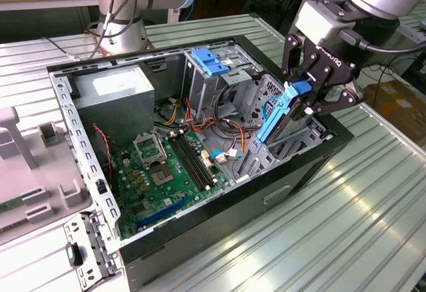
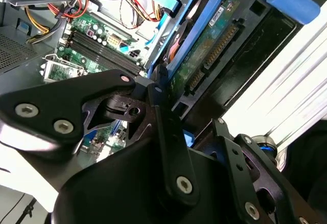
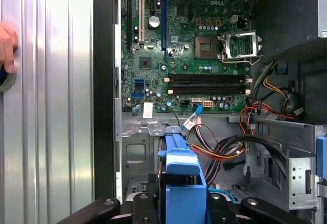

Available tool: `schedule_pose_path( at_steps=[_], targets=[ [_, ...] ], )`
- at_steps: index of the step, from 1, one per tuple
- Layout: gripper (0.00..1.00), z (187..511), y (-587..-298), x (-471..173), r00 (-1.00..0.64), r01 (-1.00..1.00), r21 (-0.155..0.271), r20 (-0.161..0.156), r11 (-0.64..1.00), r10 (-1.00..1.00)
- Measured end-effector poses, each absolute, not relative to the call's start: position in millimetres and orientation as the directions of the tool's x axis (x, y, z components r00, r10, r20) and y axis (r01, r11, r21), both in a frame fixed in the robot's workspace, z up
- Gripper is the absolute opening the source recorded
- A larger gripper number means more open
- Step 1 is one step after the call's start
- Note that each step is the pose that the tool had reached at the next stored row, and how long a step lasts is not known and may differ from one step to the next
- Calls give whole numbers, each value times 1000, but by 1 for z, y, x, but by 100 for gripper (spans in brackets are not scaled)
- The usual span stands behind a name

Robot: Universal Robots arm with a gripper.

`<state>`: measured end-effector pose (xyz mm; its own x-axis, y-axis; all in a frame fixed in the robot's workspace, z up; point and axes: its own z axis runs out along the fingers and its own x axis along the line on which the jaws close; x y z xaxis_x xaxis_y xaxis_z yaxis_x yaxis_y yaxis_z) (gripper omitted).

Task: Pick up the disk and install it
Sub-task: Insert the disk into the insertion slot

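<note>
The black end effector (image 1: 303, 100) gripped the flat silver disk with blue plastic side rails (image 1: 274, 120), tilted over the metal drive bay (image 1: 287, 149) of the open black computer case (image 1: 313, 165), toward the ribbed metal surface's (image 1: 359, 225) edge on the exterior view's right. Seating it well likely required squaring the rails to the bay.

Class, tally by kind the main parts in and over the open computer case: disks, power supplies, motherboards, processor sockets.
Flat hard disk with blue plastic rails, held by the black gripper: 1
Grey metal power-supply box: 1
Green motherboard: 1
Metal-framed processor socket: 1
Total: 4
</note>
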<state>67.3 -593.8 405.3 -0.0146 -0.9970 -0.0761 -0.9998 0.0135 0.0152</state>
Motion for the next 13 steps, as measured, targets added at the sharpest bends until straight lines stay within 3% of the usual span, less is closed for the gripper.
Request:
schedule_pose_path(
  at_steps=[2, 3, 9, 13],
  targets=[
    [38, 405, -594, 67, -15, -1000, 15, -76, 13, -997],
    [44, 405, -594, 67, -15, -1000, 15, -76, 14, -997],
    [43, 405, -594, 67, -15, -1000, 15, -76, 13, -997],
    [18, 405, -594, 67, -15, -1000, 15, -76, 13, -997]
  ],
)
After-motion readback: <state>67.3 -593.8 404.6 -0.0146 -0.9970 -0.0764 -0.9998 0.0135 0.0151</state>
